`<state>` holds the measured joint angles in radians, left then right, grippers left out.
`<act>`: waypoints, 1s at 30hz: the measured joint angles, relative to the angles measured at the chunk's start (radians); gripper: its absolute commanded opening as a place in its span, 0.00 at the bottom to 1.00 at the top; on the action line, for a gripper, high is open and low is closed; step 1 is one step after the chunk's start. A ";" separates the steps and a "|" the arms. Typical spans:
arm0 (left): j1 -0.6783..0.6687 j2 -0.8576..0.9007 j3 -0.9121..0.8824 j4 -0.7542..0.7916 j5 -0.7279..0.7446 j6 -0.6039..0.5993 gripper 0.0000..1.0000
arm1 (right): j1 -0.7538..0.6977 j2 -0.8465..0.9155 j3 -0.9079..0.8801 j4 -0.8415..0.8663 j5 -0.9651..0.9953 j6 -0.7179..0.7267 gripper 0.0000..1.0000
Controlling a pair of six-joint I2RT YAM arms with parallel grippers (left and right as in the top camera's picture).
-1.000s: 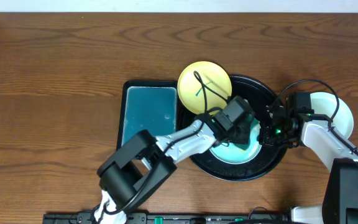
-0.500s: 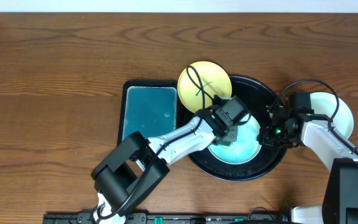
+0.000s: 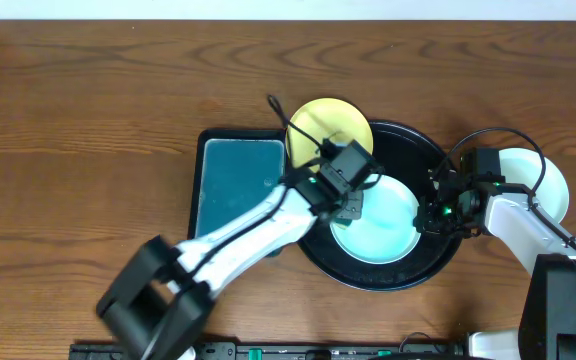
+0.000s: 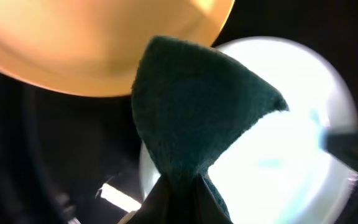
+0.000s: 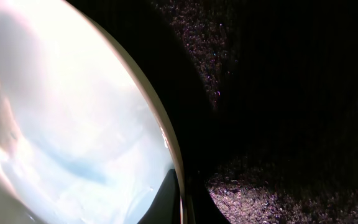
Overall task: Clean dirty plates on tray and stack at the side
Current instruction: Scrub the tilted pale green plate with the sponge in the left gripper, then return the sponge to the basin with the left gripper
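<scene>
– Sponge [image 4: 197, 112] in the left wrist view: who has it?
– The left gripper [image 4: 180, 198]. Its fingers are pinched together on the narrow lower end of that dark green sponge, and the wide end fans out above them.
– And beneath it?
– A pale mint plate [image 3: 388, 228], bright, with a faint teal smear. The sponge hangs over the plate's left edge; I cannot tell whether it touches.
– The other arm?
– The right gripper [image 5: 180, 200] is clamped on the right rim of the same plate, fingertips closed on the edge.
– Where does that plate lie?
– Inside the black tray [image 3: 423, 265], roughly in the middle, with black floor showing around it.
– Farther out?
– A yellow plate [image 3: 346, 125] sits at the tray's far-left side, overlapping its rim, with a black cable [image 3: 303, 125] across it. A white plate [image 3: 556, 188] lies on the table [image 3: 88, 120] just right of the tray, partly under the right arm. A teal rectangular dish [image 3: 238, 190] with a black border sits against the tray's left side, and the left arm crosses its near corner.
</scene>
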<state>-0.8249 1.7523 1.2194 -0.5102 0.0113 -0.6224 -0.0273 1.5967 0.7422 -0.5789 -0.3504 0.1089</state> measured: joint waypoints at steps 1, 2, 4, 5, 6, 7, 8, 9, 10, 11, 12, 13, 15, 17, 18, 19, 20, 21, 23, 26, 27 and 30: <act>0.007 -0.029 0.000 -0.011 -0.003 0.008 0.07 | 0.000 0.000 0.000 0.000 0.000 0.000 0.01; 0.016 -0.054 0.000 -0.025 -0.003 0.015 0.08 | 0.000 0.000 0.000 0.000 0.000 0.000 0.01; 0.038 -0.093 0.000 -0.062 -0.004 0.028 0.08 | 0.000 0.000 0.000 0.000 0.000 0.000 0.01; 0.055 -0.108 0.000 -0.082 -0.005 0.037 0.08 | 0.000 0.000 0.000 0.000 0.000 0.000 0.01; 0.075 -0.117 0.000 -0.105 -0.008 0.048 0.08 | 0.000 0.000 0.000 0.000 0.000 0.000 0.01; 0.097 -0.119 0.000 -0.127 -0.011 0.060 0.07 | 0.000 0.000 0.000 0.000 0.000 0.000 0.01; 0.118 -0.119 0.000 -0.148 -0.011 0.070 0.08 | 0.000 0.000 0.000 0.000 0.000 0.000 0.01; 0.144 -0.119 -0.001 -0.176 -0.016 0.077 0.07 | 0.000 0.000 0.000 0.000 0.000 0.000 0.01; 0.168 -0.119 -0.001 -0.199 -0.022 0.081 0.07 | 0.000 0.000 0.000 0.000 0.000 0.000 0.01; 0.193 -0.119 -0.001 -0.222 -0.031 0.085 0.07 | 0.000 0.000 0.000 0.000 0.000 0.000 0.01; 0.222 -0.119 -0.002 -0.246 -0.045 0.089 0.07 | 0.000 0.000 0.000 0.000 0.000 0.000 0.01; 0.249 -0.119 -0.002 -0.266 -0.055 0.097 0.07 | 0.000 0.000 0.000 0.000 0.000 0.000 0.02; 0.295 -0.119 -0.002 -0.292 -0.073 0.107 0.08 | 0.000 0.000 0.000 0.000 0.000 0.000 0.04; 0.340 -0.119 -0.008 -0.298 -0.085 0.122 0.07 | 0.000 0.000 0.000 0.000 0.001 -0.001 0.05; 0.358 -0.119 -0.013 -0.297 -0.090 0.126 0.08 | 0.000 0.000 0.000 0.000 0.001 -0.001 0.05; 0.377 -0.119 -0.022 -0.295 -0.094 0.130 0.08 | 0.000 0.000 0.000 0.000 0.001 -0.002 0.05; 0.391 -0.119 -0.032 -0.293 -0.095 0.131 0.07 | 0.001 0.000 0.000 0.001 0.002 -0.003 0.05; 0.407 -0.119 -0.048 -0.290 -0.097 0.133 0.08 | 0.005 0.000 0.000 0.001 0.003 -0.004 0.05; 0.429 -0.119 -0.082 -0.269 -0.098 0.135 0.07 | 0.014 0.000 0.000 0.003 0.011 -0.004 0.05; 0.444 -0.119 -0.138 -0.216 -0.095 0.157 0.08 | 0.023 -0.002 0.000 0.005 0.022 -0.004 0.03; 0.445 -0.119 -0.158 -0.193 -0.090 0.167 0.07 | 0.024 -0.003 0.000 0.005 0.023 -0.005 0.01; 0.444 -0.119 -0.202 -0.137 -0.069 0.195 0.08 | 0.026 -0.003 0.000 0.008 0.024 -0.004 0.01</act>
<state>-0.3805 1.6333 1.0176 -0.6472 -0.0574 -0.4278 -0.0013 1.5936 0.7422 -0.5709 -0.3260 0.1051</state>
